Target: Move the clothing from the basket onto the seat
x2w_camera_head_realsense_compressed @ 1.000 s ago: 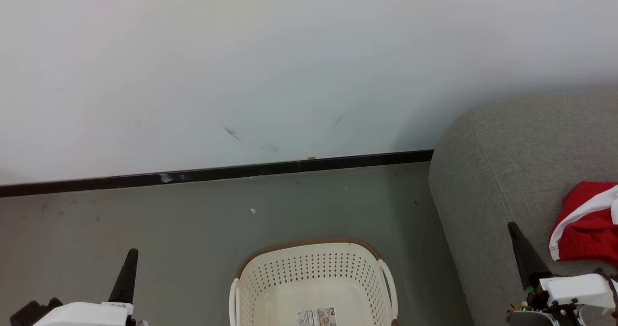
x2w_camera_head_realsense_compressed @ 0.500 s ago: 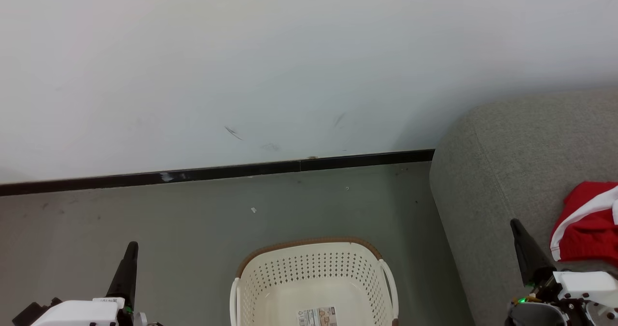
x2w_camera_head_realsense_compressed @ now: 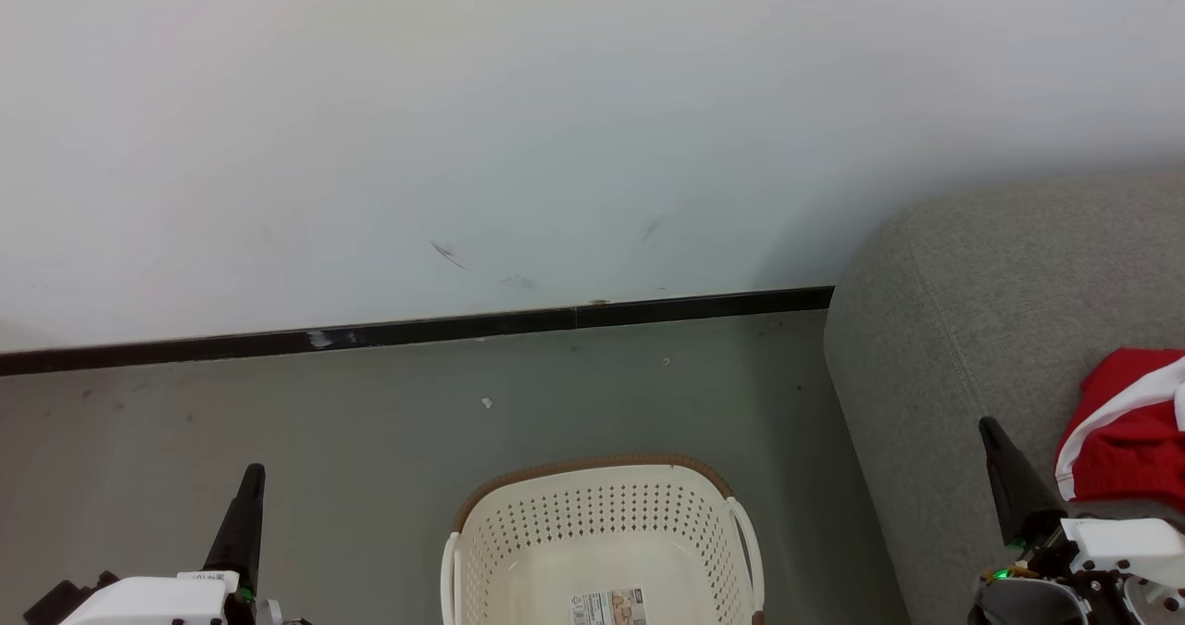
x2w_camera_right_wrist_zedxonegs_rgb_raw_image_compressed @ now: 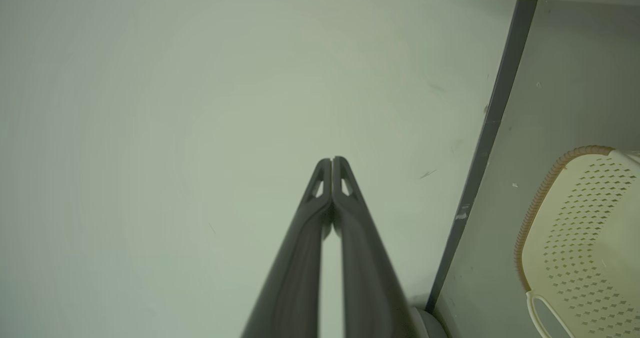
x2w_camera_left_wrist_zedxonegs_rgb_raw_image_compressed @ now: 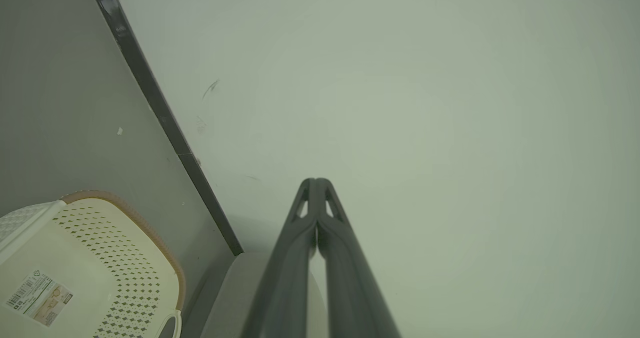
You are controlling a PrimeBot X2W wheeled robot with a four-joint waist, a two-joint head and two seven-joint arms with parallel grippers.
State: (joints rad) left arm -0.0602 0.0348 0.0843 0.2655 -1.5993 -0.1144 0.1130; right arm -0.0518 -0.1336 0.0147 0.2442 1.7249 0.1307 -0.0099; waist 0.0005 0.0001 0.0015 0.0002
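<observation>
A pale wall [x2w_camera_head_realsense_compressed: 555, 97] runs across the far side, a dark skirting strip [x2w_camera_head_realsense_compressed: 417, 331] along its foot, and grey-green floor [x2w_camera_head_realsense_compressed: 370, 403] comes toward us. On that floor, near and centre, stands the basket [x2w_camera_head_realsense_compressed: 592, 465]. What we can see of its inside is bare perforated plastic with a label sticker [x2w_camera_head_realsense_compressed: 608, 606] on the bottom and no red in it, though its nearest part is cut off by the lower edge of the head view. Over on the right is the big grey seat [x2w_camera_head_realsense_compressed: 972, 329], and there is the clothing [x2w_camera_head_realsense_compressed: 1125, 449], a red bundle with a white stripe, lying on the cushion at the far right. The left gripper [x2w_camera_head_realsense_compressed: 254, 473] hangs over the floor to the left of the basket with its fingers pressed together and nothing between them. The right gripper [x2w_camera_head_realsense_compressed: 989, 426] sits over the seat's left part, a little left of the clothing and not touching it, with its fingers likewise together and empty. We judge the transfer done or very nearly done. What the next move calls for, we think, is a look down into the hidden near part of the basket. If a garment is left there, a gripper must part its fingers and dip in; if not, both arms can simply rest.
</observation>
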